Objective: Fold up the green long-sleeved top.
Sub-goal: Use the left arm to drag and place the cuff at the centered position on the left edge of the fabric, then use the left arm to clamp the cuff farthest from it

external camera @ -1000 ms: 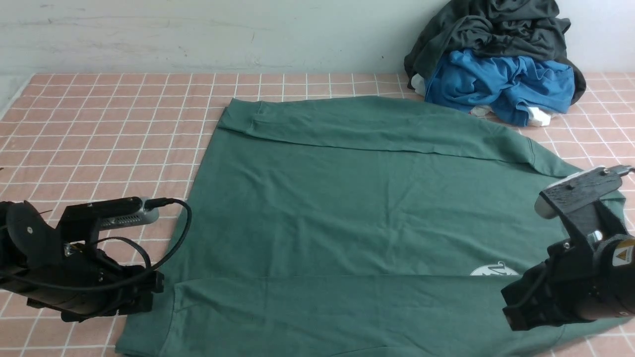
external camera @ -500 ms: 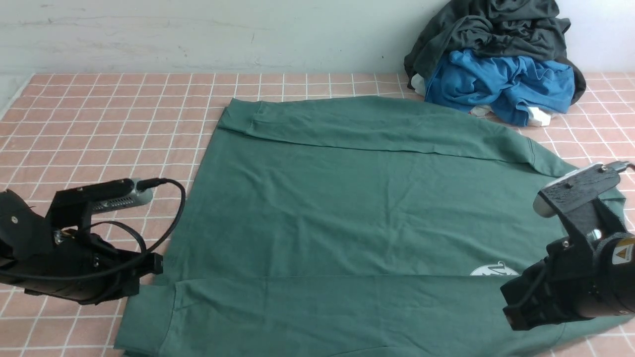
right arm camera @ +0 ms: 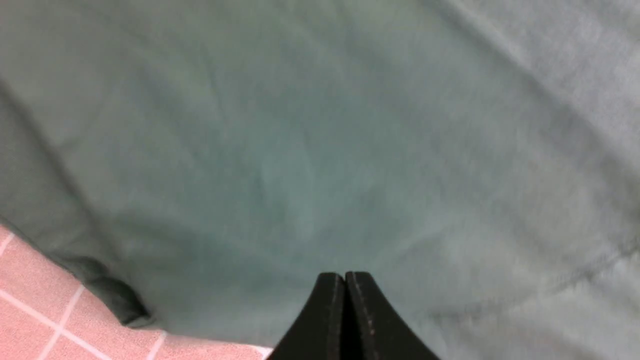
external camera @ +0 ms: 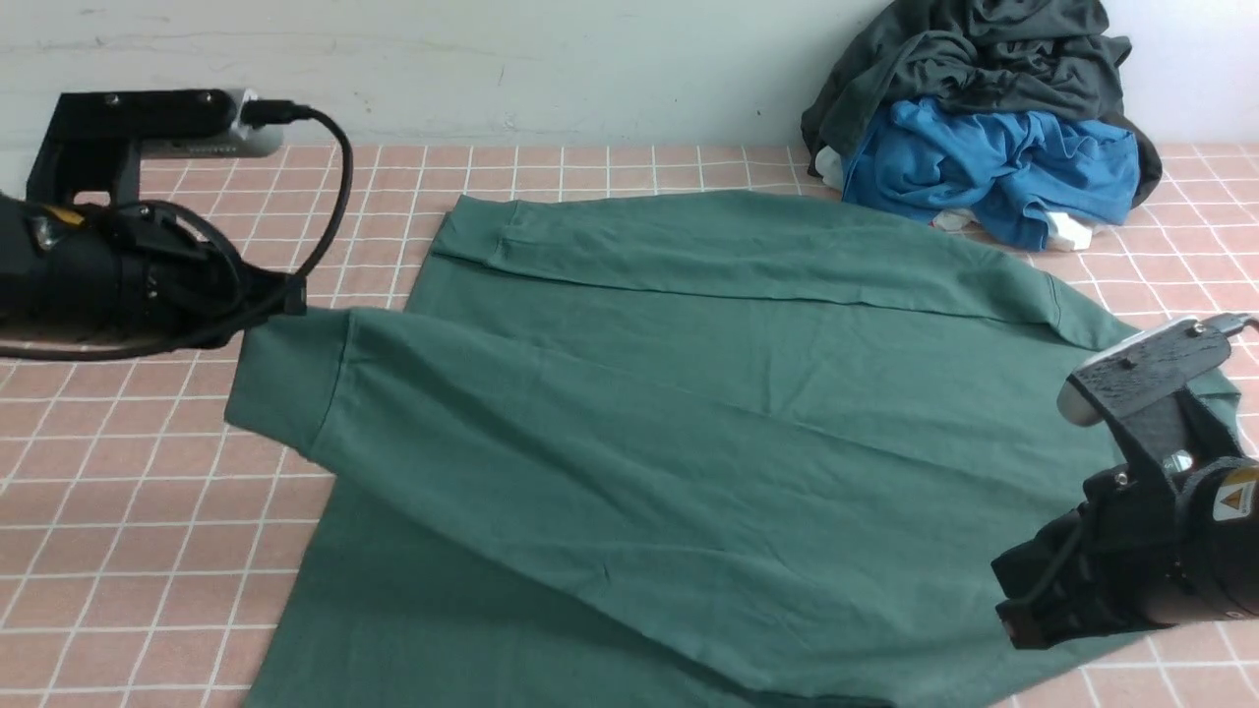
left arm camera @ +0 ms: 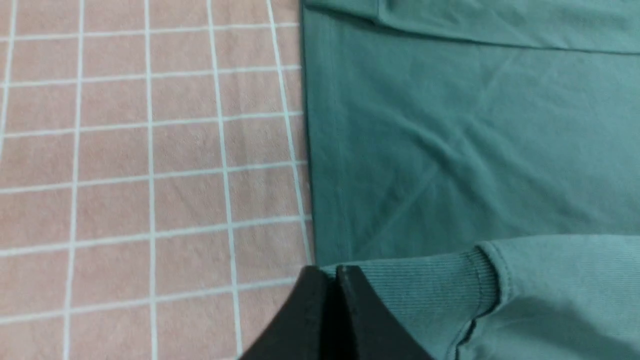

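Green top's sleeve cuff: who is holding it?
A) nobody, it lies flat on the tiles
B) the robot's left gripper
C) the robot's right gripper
B: the left gripper is shut on the ribbed cuff of the green long-sleeved top, as the left wrist view shows.

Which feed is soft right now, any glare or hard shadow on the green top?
Front view: sharp, evenly lit, no glare; a soft shadow under the raised sleeve of the dark green cotton sweatshirt. Left wrist view: clear enough to show the ribbed cuff. Right wrist view: cloth blurred and washed out; only the black fingers look crisp.
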Tool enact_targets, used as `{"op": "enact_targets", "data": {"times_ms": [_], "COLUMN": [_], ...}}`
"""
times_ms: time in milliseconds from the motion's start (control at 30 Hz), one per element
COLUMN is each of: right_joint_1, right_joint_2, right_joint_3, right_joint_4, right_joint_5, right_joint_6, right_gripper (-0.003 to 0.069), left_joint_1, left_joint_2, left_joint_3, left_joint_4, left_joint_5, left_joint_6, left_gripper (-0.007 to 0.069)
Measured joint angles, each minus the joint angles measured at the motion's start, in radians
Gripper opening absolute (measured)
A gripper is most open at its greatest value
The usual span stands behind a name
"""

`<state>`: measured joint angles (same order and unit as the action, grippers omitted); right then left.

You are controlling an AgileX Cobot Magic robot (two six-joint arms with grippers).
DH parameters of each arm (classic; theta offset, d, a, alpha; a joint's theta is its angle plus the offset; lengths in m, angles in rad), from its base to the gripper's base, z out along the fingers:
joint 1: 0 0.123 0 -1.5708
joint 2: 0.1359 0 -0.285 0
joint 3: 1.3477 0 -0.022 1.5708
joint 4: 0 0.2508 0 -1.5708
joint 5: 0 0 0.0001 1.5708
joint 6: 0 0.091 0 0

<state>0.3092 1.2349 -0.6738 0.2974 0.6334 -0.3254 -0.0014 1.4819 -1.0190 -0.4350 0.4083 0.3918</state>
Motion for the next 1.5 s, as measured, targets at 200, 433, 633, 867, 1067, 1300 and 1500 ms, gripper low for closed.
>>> {"op": "enact_targets", "data": {"times_ms": [200, 433, 633, 867, 1067, 1300, 1500], "right_joint_1": [0.0, 0.0, 0.0, 0.0, 0.0, 0.0, 0.0], "right_joint_2": [0.0, 0.0, 0.001, 0.001, 0.001, 0.011, 0.025], "right_joint_3": [0.0, 0.0, 0.0, -0.001, -0.001, -0.001, -0.001], "right_joint_4": [-0.002, -0.002, -0.002, 0.001, 0.005, 0.007, 0.02], "right_joint_5": [0.001, 0.001, -0.019, -0.034, -0.039, -0.06, -0.063], "right_joint_6": [0.0, 0.0, 0.0, 0.0, 0.0, 0.0, 0.0], "right_gripper": [-0.0014, -0.0014, -0.0014, -0.0014, -0.0014, -0.0014, -0.0014], "left_joint_1": [0.0, -0.003, -0.029, -0.06, -0.075, -0.076, -0.087], "left_joint_2": [0.315, 0.533, 0.682, 0.909, 1.006, 1.051, 1.074], "left_joint_3": [-0.19, -0.527, -0.826, -1.113, -1.203, -1.208, -1.21], "left_joint_4": [0.001, -0.003, -0.01, 0.011, 0.026, 0.085, 0.095], "left_joint_5": [0.011, 0.157, 0.258, 0.307, 0.256, 0.164, 0.132], "left_joint_6": [0.003, -0.002, -0.017, -0.054, -0.066, -0.08, -0.076], "left_gripper": [0.0015, 0.0253, 0.0351, 0.0357, 0.0357, 0.0357, 0.0318]}}
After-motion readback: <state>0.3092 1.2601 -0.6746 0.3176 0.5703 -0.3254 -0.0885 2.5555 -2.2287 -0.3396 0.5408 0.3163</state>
